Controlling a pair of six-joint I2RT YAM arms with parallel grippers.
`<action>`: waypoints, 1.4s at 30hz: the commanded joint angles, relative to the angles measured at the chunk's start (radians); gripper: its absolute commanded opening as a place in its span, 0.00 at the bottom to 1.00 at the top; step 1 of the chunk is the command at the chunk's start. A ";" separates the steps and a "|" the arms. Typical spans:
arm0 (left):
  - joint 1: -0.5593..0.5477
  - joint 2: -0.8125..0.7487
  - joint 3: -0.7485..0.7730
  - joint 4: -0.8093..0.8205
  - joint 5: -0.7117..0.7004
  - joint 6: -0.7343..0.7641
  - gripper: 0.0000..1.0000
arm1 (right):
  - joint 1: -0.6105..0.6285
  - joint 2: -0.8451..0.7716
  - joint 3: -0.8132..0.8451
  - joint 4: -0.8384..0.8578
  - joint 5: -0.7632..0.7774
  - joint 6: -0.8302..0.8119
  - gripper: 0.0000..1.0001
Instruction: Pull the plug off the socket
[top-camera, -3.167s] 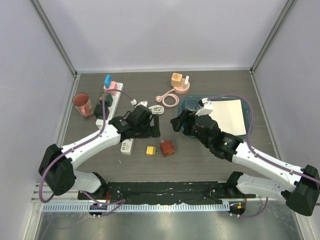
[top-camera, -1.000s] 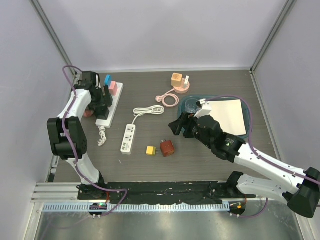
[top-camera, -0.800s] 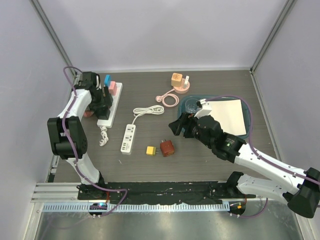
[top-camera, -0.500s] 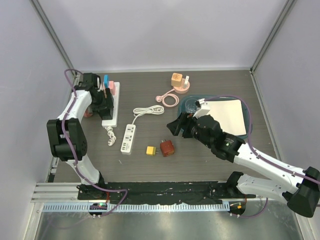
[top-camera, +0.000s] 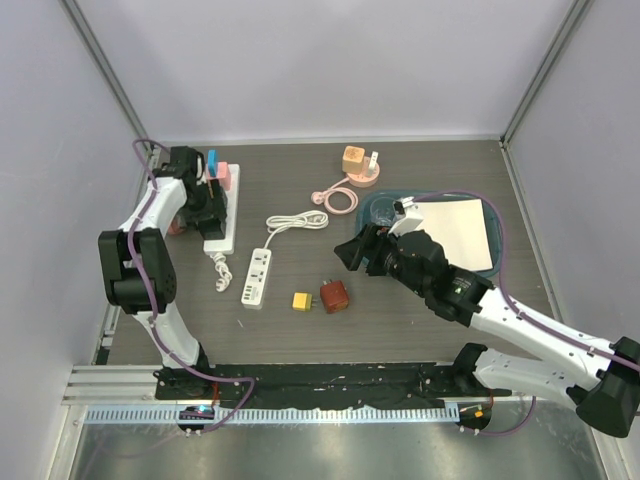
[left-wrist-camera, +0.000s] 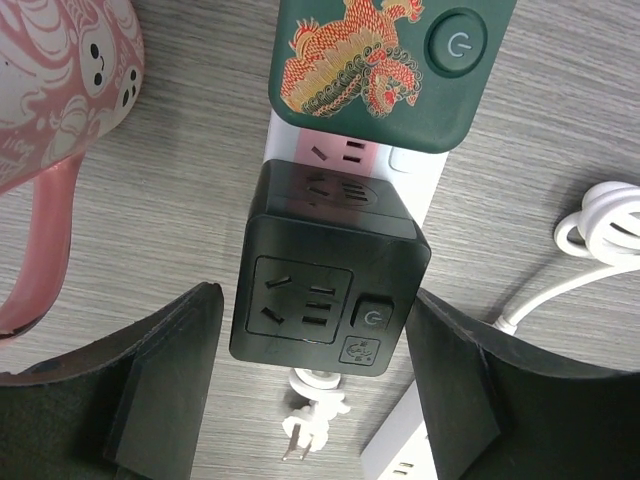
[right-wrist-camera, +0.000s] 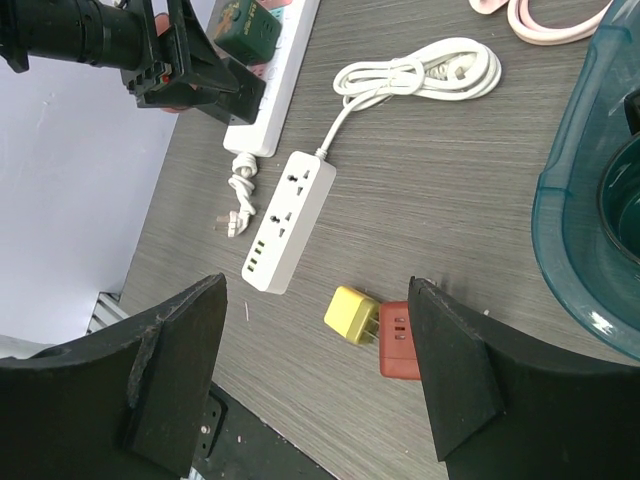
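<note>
A black cube adapter (left-wrist-camera: 325, 270) is plugged into the white power strip (left-wrist-camera: 420, 185) at the far left of the table (top-camera: 222, 218). A green adapter (left-wrist-camera: 385, 65) sits on the strip just beyond it. My left gripper (left-wrist-camera: 315, 330) is open, with one finger on each side of the black cube and a gap at both; in the top view it (top-camera: 205, 200) is over the strip. My right gripper (right-wrist-camera: 315, 290) is open and empty above mid-table. Below it, a yellow plug (right-wrist-camera: 350, 315) has its prongs pointing at a red socket block (right-wrist-camera: 398, 340).
A pink mug (left-wrist-camera: 50, 90) stands left of the strip. The strip's loose cord and plug (left-wrist-camera: 310, 425) lie near its end. A smaller white strip (top-camera: 256, 277) with a coiled cord (top-camera: 298, 220) lies mid-table. A teal tray (top-camera: 497, 262) with white paper is at right, an orange block (top-camera: 353, 160) and pink cable (top-camera: 338, 198) at the back.
My left arm swung from mid-table to the far-left strip. In the last second the strip and its cord shifted slightly right under the gripper. My right arm has barely moved.
</note>
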 joint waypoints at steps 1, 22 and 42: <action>-0.005 -0.005 0.033 0.025 0.009 -0.014 0.75 | -0.001 -0.005 0.012 0.049 0.013 0.021 0.78; -0.030 -0.188 -0.053 0.048 0.101 -0.121 0.00 | -0.060 0.608 0.455 0.289 -0.145 0.024 0.78; -0.030 -0.386 -0.206 0.123 0.045 -0.164 0.00 | -0.056 1.300 1.003 0.318 -0.448 0.225 0.74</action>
